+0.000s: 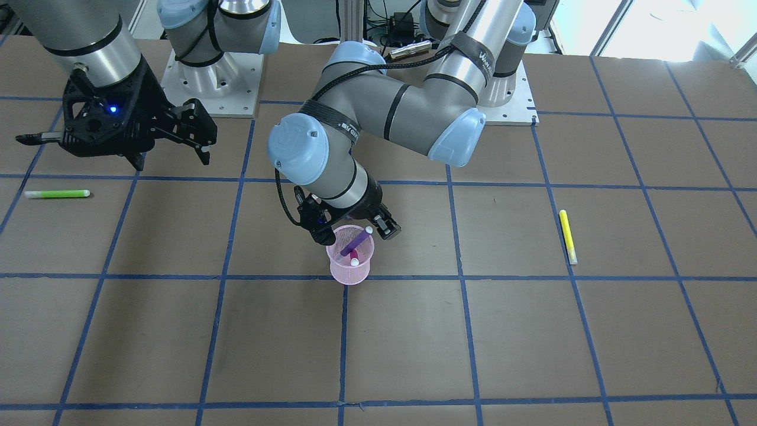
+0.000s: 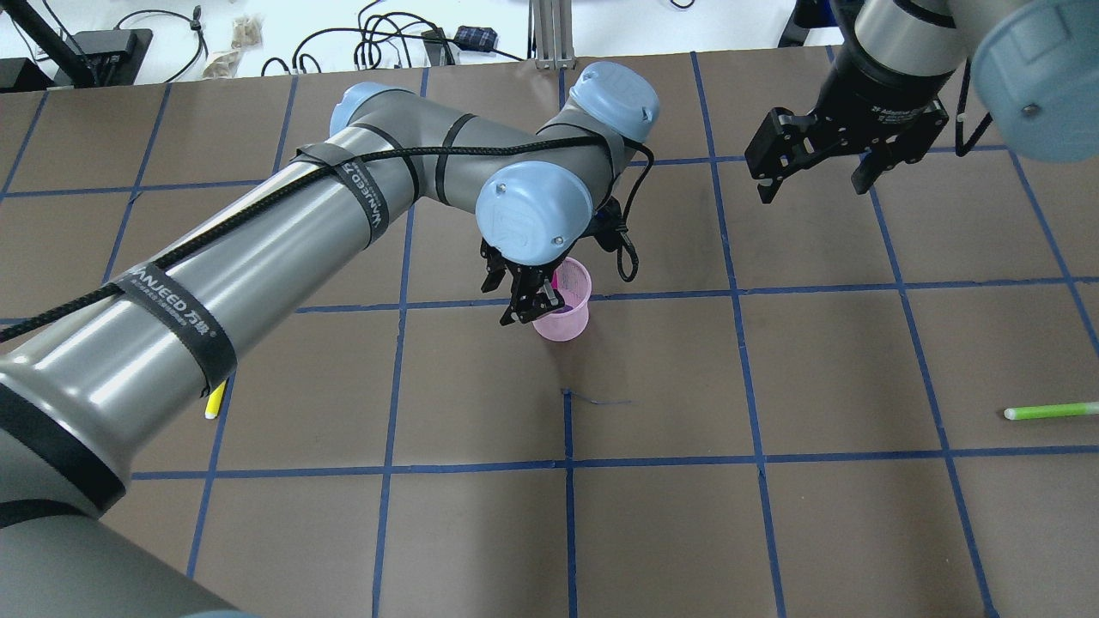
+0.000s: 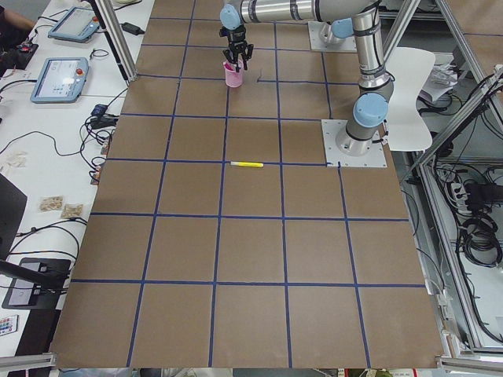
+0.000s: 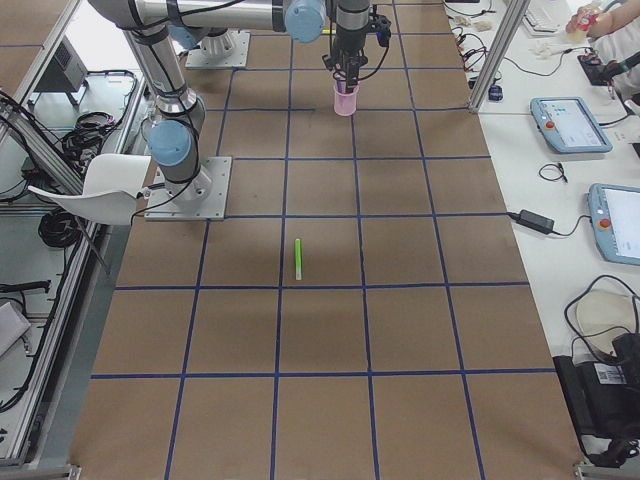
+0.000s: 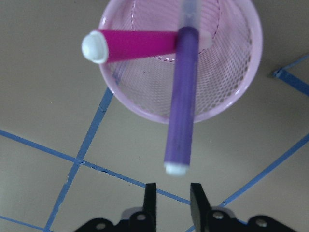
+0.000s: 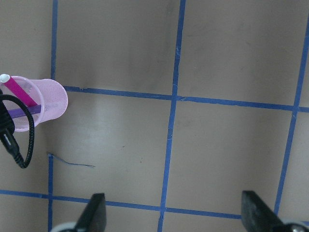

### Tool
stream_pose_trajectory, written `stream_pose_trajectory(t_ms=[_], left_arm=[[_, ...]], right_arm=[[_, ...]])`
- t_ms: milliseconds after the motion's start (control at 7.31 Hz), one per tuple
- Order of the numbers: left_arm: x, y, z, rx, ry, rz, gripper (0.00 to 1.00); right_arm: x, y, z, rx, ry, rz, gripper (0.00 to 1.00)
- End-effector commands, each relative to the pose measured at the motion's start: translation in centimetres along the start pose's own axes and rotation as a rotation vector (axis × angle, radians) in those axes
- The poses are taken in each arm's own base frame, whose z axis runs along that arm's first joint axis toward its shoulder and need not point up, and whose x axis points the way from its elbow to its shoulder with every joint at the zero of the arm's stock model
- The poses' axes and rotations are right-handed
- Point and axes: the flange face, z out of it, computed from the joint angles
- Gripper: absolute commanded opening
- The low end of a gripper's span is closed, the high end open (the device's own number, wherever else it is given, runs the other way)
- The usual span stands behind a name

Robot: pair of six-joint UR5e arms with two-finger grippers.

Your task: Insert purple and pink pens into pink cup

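**STATUS: BOTH PENS IN CUP, LEFT GRIPPER ABOVE RIM**

In the left wrist view, the left gripper (image 5: 172,195) is seen with its fingers parted by a narrow gap, and nothing is held between them. Just beyond the fingertips, the purple pen (image 5: 182,96) is leaned across the pink mesh cup (image 5: 227,87), its white end projecting past the rim. The pink pen (image 5: 135,44) is rested against the opposite rim, white cap uppermost. The two pens cross in this view; contact cannot be confirmed.

In the overhead view the cup is partly masked by the left wrist, and the finger gap cannot be read there. The right gripper (image 2: 814,182) is shown spread wide and empty, well apart from the cup.

The yellow pen (image 1: 568,236) is shown whole in the front-facing and left views; overhead it is mostly covered by the left arm. The green pen (image 1: 57,193) lies near the right gripper's side.

The cup stands upright on a blue tape line of the brown gridded table (image 1: 532,343). Teach pendants (image 4: 570,125) and cables are seen on the side benches.
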Motion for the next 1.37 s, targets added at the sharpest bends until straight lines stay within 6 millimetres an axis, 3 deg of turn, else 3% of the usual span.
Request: stream_pose_trajectory(t_ms=[0,274,684,957,1231], left_arm=[[-0.2,1.6,-2.2,0.035,-0.021,-0.016,0.94],[-1.9,6.9,-5.6,0.106,-0.028,-0.100,0.90],[-7.5,18.5,-10.5,0.300,0.044,-0.325,0.87],[-8.7,24.2,-11.5,0.374,0.052,-0.666,0.87],[-11.2,30.4,-10.8,0.496,0.206,-0.841,0.87]], right_arm=[[0.1,0.0,0.0,0.000,0.000,0.002,1.00],[0.2,0.0,0.0,0.000,0.000,0.002,1.00],[0.2,0.0,-0.2,0.004,0.002,0.001,1.00],[0.2,0.1,-0.7,0.006,0.008,0.004,1.00],[1.0,0.3,-0.9,-0.001,0.074,0.023,1.00]])
